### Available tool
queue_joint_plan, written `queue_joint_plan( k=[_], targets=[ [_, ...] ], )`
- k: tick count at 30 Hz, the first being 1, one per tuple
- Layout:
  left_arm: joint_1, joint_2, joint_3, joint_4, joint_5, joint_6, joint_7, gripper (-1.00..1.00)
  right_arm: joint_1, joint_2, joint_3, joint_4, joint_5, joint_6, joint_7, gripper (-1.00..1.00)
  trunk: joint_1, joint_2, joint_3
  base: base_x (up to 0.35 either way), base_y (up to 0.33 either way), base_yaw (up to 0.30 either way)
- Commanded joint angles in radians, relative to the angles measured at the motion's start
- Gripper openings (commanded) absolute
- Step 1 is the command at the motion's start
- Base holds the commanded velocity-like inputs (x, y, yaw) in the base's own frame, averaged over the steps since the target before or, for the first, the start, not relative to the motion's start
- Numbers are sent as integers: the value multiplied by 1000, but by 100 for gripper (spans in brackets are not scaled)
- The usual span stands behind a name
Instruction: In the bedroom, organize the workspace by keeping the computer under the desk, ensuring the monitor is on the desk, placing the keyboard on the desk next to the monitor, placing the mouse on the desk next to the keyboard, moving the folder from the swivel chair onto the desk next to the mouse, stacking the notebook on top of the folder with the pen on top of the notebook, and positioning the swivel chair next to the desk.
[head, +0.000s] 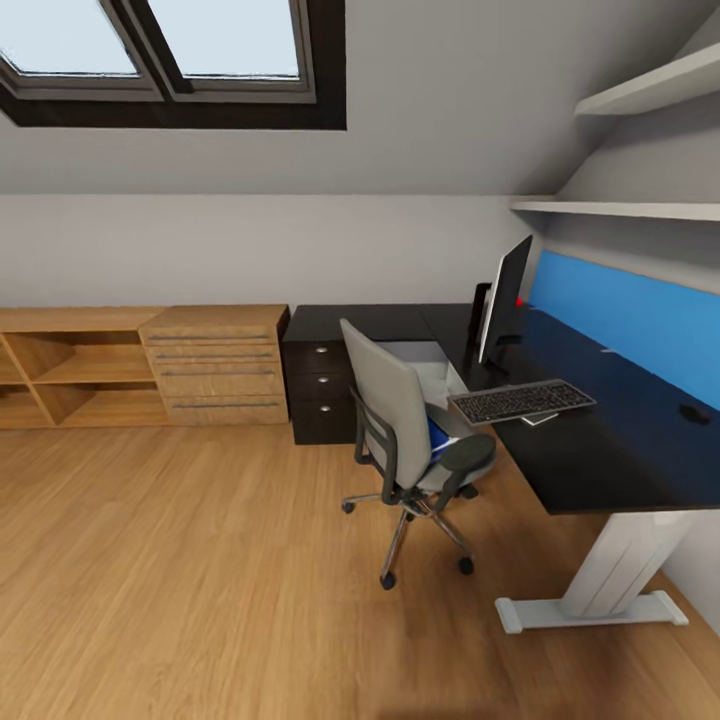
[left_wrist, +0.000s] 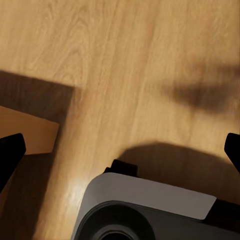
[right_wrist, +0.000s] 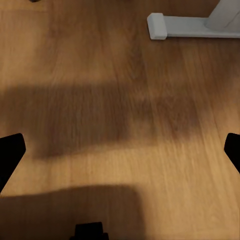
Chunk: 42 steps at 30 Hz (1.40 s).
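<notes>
The black desk (head: 610, 440) stands at the right in the head view. On it the monitor (head: 505, 300) is upright, seen nearly edge-on, with the keyboard (head: 522, 400) in front of it near the desk's edge. A small dark mouse (head: 693, 412) lies further right. The grey swivel chair (head: 405, 430) is drawn up to the desk, and a blue folder (head: 437, 437) lies on its seat. A dark box (head: 481, 300) behind the monitor is too unclear to name. My left gripper (left_wrist: 120, 155) and right gripper (right_wrist: 120, 155) hang open over the wooden floor, holding nothing.
A dark drawer unit (head: 320, 390) sits under the desk's left wing, beside a long wooden shelf and drawer cabinet (head: 140, 365). The desk's white foot (right_wrist: 185, 25) lies on the floor ahead. My grey base (left_wrist: 150, 210) shows below the left gripper. Open floor spreads in front.
</notes>
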<state>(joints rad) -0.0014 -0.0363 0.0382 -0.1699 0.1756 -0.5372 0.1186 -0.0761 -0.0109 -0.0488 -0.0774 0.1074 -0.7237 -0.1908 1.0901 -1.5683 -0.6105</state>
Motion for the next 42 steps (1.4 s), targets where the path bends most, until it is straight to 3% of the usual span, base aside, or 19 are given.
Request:
queue_joint_plan(
  k=[1, 7, 27, 42],
  targets=[
    [0, 0, 3, 0, 1, -2, -1, 100, -1, 0, -5, 1, 11, -2, -6, 100, 4, -8, -4, 0, 10, 0],
    [0, 1, 3, -1, 2, -5, 2, 100, -1, 0, -6, 1, 10, -2, -6, 100, 12, -22, -10, 0, 3, 0],
    [0, -19, 3, -5, 1, 6, 4, 100, -1, -1, -6, 1, 10, -5, -6, 100, 88, -162, -73, 0, 0, 0],
    [0, -12, 2, -20, 2, 107, -4, 100, -1, -8, -6, 5, 10, -8, -6, 100, 146, -267, -120, 0, 0, 0]
  ],
)
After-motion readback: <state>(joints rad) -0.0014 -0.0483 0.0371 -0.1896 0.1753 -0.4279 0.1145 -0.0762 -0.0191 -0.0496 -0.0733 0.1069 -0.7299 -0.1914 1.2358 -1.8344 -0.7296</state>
